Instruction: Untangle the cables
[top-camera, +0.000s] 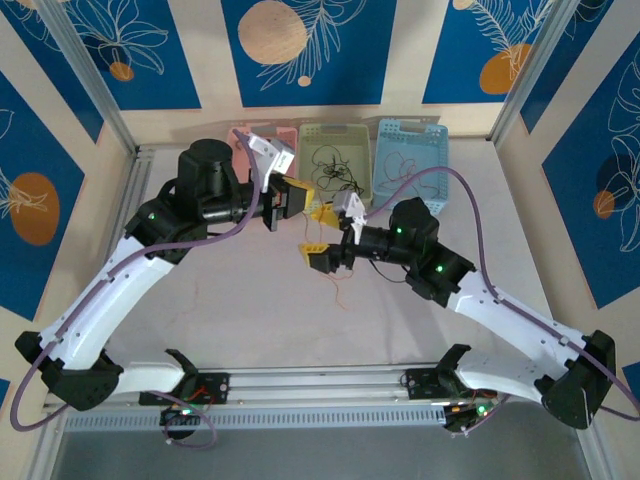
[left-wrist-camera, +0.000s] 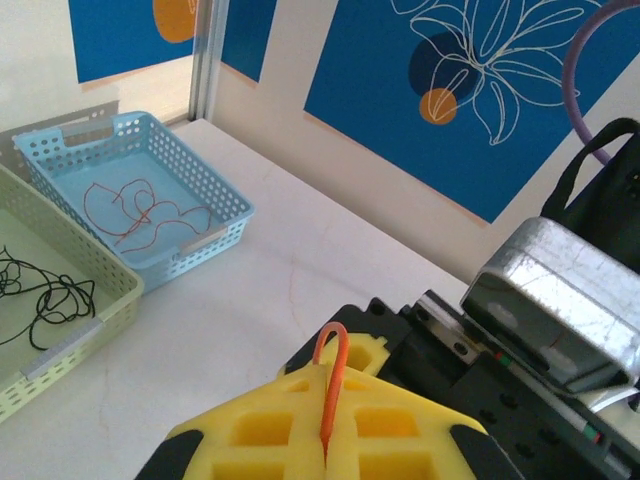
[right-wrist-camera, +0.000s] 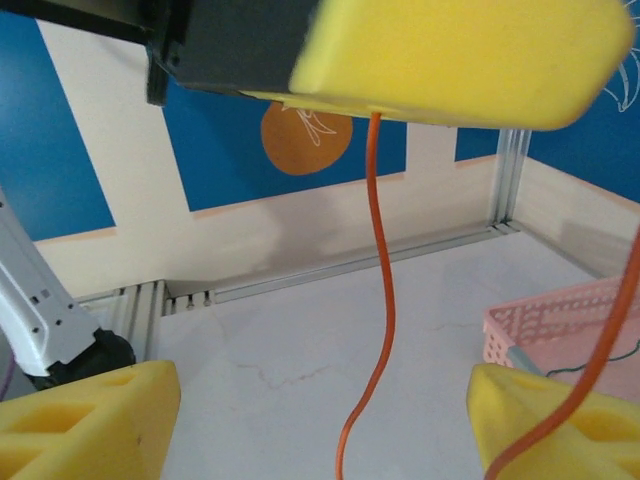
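Note:
My left gripper (left-wrist-camera: 330, 395) has its yellow pads shut on a thin orange cable (left-wrist-camera: 336, 365), and a small loop of it sticks out past the tips. From above, the left gripper (top-camera: 320, 211) hovers over the table's middle just above the right gripper (top-camera: 314, 255). The orange cable (right-wrist-camera: 381, 280) hangs down from the left pad (right-wrist-camera: 470, 60) and passes between the fingers of my open right gripper (right-wrist-camera: 325, 425) without touching them. A second orange strand (right-wrist-camera: 600, 370) crosses the right finger. Its loose end (top-camera: 340, 290) dangles above the table.
Three baskets stand at the back: pink (top-camera: 240, 135), green (top-camera: 338, 130) holding black cables (left-wrist-camera: 45, 295), and blue (top-camera: 432, 140) holding a red cable (left-wrist-camera: 140, 215). The lilac arm cables arc beside both arms. Bare table lies in front of the grippers.

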